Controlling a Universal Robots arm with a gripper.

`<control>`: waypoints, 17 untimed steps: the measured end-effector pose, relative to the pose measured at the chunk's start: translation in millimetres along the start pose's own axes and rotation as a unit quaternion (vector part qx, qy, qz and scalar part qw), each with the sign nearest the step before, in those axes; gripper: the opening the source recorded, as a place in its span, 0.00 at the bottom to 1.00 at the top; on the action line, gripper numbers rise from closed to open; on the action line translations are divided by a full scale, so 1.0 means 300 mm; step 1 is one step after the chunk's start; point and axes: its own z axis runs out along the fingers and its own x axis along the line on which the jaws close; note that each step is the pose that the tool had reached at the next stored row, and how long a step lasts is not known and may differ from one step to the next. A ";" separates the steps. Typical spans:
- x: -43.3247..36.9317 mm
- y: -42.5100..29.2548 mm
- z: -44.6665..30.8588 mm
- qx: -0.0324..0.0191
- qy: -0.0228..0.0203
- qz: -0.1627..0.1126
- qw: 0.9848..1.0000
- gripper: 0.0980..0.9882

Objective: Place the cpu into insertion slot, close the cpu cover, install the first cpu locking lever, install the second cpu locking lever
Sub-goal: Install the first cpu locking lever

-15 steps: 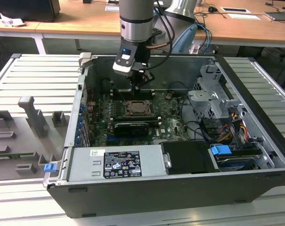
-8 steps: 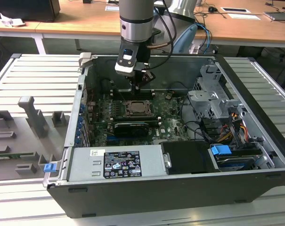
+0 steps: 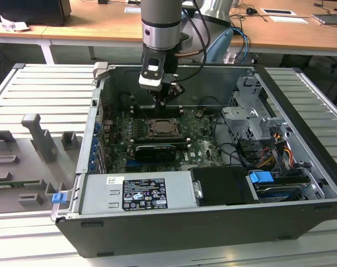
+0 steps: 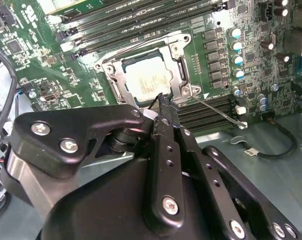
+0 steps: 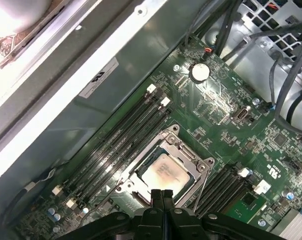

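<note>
Square, pale silver-beige and faintly glossy, the cpu (image 5: 163, 172) lies flat in the window of the grey cpu cover (image 5: 186, 152). The hand (image 5: 161, 194), fingers pressed together and empty, hangs at its edge.

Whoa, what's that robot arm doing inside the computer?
A robot arm reaches into an open computer case. The cpu lies in the insertion slot, and the cpu cover is down around it. The gripper, fingers shut, is right at the socket's edge, next to a thin locking lever that angles away.
</note>
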 end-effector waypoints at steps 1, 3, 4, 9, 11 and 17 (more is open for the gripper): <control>0.000 0.000 0.000 0.000 0.000 -0.003 1.000 0.01; 0.000 0.000 0.000 0.000 0.000 -0.013 1.000 0.01; 0.000 0.000 0.000 0.000 0.001 -0.016 1.000 0.01; 0.000 0.000 0.000 -0.001 0.002 -0.046 0.999 0.01; 0.000 0.000 0.000 -0.001 0.002 -0.054 0.999 0.01; 0.000 0.000 0.000 -0.002 0.003 -0.086 0.996 0.01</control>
